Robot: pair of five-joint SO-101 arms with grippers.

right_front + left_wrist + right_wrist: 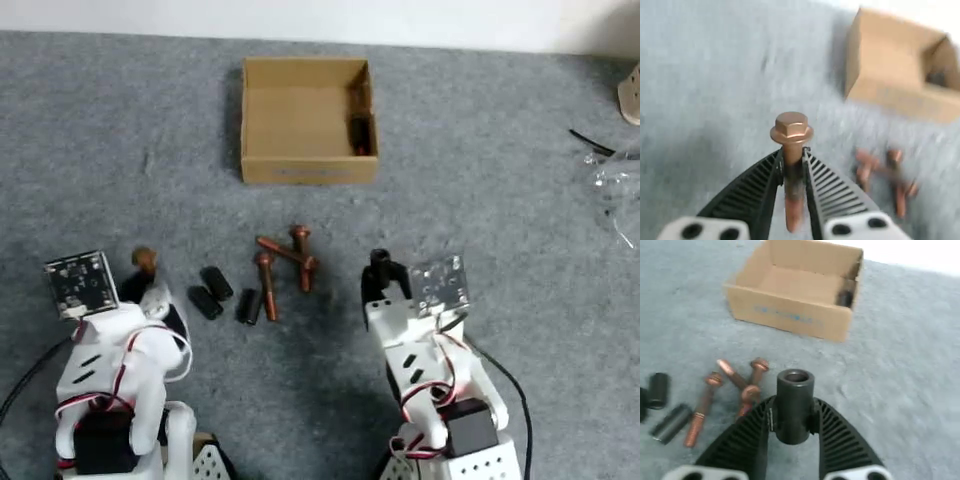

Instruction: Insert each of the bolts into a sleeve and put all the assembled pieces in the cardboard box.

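two grippers are seen nearest the arm bases, each closed on a part and well apart from the other. the left gripper (792,155) is pinched almost shut around the shank of a copper-coloured bolt (791,131), which is held upright, its flanged hexagonal head just above the fingertips and its threaded end down between the jaws. the right gripper (793,407) is closed at a wider gap around a black sleeve (795,390), also held upright, with the open bore turned upward and the upper part standing clear of the fingertips. between the two arms and slightly farther out, the remaining parts are spread on the grey table surface (500,300). three loose sleeves (215,282) are laid on their sides toward the left arm, two close together and a third just beside a bolt. three loose bolts (265,288) are found beside them: one lies alone next to that third sleeve, and the other two are crossed over each other. farther still, the cardboard box (308,172) is set open side up, well beyond the loose parts. inside it, a dark piece (361,135) is rested against the right-hand wall; whether a bolt is seated in it cannot be told. at the far right edge, a tangle of clear plastic and black wire (612,180) is seen.
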